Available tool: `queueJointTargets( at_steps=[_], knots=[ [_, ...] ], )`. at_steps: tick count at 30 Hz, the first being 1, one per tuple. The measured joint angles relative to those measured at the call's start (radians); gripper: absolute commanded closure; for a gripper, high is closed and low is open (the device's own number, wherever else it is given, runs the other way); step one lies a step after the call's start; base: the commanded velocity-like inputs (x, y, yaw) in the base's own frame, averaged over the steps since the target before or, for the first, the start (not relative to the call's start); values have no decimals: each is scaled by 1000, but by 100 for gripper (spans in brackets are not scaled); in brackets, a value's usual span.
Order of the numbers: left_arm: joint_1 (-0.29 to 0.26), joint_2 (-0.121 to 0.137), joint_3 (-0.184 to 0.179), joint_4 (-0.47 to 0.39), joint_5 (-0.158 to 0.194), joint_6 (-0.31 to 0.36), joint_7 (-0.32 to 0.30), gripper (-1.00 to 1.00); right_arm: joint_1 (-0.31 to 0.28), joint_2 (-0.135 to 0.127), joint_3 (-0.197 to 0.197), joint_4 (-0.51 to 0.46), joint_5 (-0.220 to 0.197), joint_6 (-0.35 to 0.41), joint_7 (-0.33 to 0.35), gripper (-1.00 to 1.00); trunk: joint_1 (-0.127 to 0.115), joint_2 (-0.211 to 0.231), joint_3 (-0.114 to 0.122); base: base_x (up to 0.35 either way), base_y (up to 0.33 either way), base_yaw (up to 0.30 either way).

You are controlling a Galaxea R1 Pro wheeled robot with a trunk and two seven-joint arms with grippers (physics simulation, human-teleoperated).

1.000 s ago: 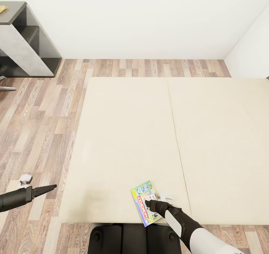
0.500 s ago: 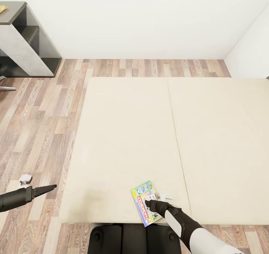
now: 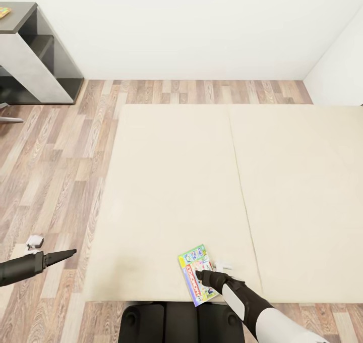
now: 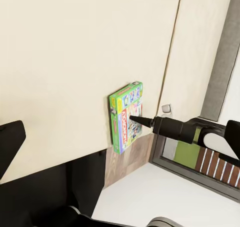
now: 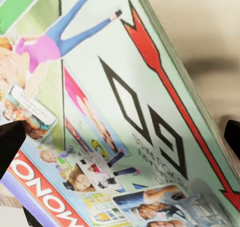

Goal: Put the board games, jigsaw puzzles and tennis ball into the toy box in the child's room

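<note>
Monopoly board game [image 3: 197, 273] is held in the right gripper, above the near edge of the bed [image 3: 166, 181]. In the right wrist view its cover [image 5: 115, 117] spans the gap between the jaws, which stand apart. The left gripper [image 3: 64, 254] hangs over the wood floor [image 3: 50, 171], well away; whether its jaws are apart or together, I cannot tell.

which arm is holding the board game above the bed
The right. Its tool holds the board game above the bed's near edge, its box top close in the right wrist view. The left tool hangs out over the floor, off the bed's side.
</note>
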Motion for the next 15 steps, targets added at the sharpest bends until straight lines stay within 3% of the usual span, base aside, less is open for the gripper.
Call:
queueJointTargets(
  at_steps=[9, 15],
  knots=[
    [0, 0, 0, 0, 0, 0, 0, -100, 0, 0, 0, 0, 0, 0, 0, -100, 0, 0, 0, 0, 140, 0],
    [1, 0, 0, 0, 0, 0, 0, -100, 0, 0, 0, 0, 0, 0, 1, -100, 0, 0, 0, 0, 45, 0]
  ],
)
